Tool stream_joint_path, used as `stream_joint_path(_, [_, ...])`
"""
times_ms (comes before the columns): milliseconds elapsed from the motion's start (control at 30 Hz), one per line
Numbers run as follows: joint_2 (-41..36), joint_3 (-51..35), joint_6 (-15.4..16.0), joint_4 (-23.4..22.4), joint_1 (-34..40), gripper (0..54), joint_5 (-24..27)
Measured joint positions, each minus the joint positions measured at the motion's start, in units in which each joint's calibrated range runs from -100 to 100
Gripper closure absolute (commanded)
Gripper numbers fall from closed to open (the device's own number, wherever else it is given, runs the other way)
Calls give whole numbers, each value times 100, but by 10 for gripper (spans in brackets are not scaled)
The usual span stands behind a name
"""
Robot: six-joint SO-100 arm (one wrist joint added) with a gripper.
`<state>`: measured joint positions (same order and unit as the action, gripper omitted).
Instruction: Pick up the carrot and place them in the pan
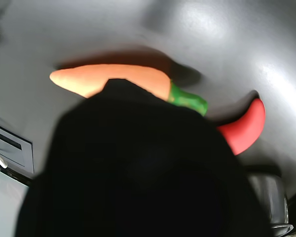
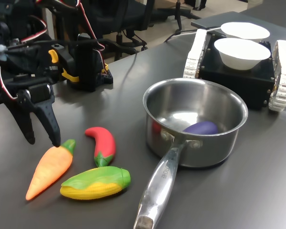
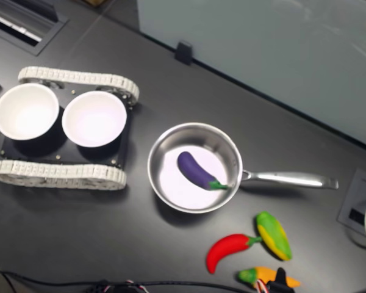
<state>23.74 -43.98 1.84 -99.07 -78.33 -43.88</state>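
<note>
Filling the wrist view, the black gripper (image 1: 123, 163) hides part of the carrot (image 1: 113, 79); a red chili (image 1: 246, 128) lies at its 4 o'clock. In the first exterior view the jaws stand spread, holding nothing, one tip at the carrot's green stem (contact unclear). In the second exterior view the pan (image 3: 232, 152) holds an eggplant (image 3: 195, 170); the carrot lies at its 5 o'clock.

No readable text, labels, brands or numbers in any view. Pan (image 2: 195, 125) handle (image 2: 158, 190) near rivets carries faint stamped mark in first exterior view, too small to read.
</note>
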Motion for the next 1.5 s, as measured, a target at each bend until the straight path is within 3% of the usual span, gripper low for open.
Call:
stream_joint_path(367, [328,-18,-37,93,11,250,-10])
stream_joint_path(800, [1044,-63,-340,314,429,279,103])
stream_joint_path(1267, [1019,-9,-367,459,561,522,34])
stream_joint_path(1500, [758,425,-358,748,616,532,15])
